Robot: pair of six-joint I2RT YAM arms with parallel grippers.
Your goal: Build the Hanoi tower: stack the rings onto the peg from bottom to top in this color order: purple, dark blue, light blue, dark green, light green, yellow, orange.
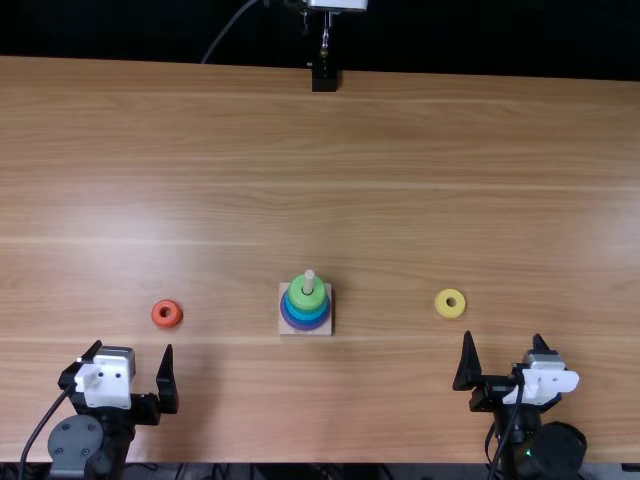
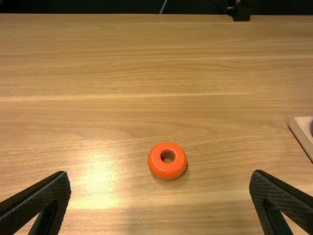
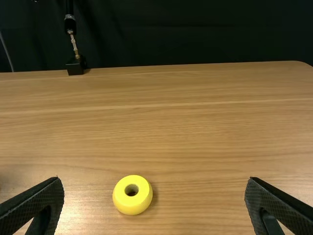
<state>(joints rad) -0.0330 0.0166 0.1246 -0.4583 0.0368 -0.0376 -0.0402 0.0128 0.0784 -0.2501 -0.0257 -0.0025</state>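
At the near left my left gripper [image 1: 134, 362] stands open, and the orange ring [image 1: 167, 314] lies flat on the table just beyond it. My right gripper [image 1: 505, 352] is open at the near right, with the yellow ring [image 1: 450, 303] a little beyond and left of it. Near the middle, a peg [image 1: 309, 280] on a square wooden base [image 1: 325, 329] holds a stack with a green ring [image 1: 307, 297] on top and blue and purple rings below. In the left wrist view the left gripper [image 2: 161, 178] faces the orange ring [image 2: 167, 161]; the right gripper [image 3: 154, 183] faces the yellow ring [image 3: 132, 195].
The wooden table [image 1: 420, 160] spreads out around the rings and base. A black stand [image 1: 325, 75] is fixed at its far edge. Part of the peg's base [image 2: 304, 131] shows in the left wrist view.
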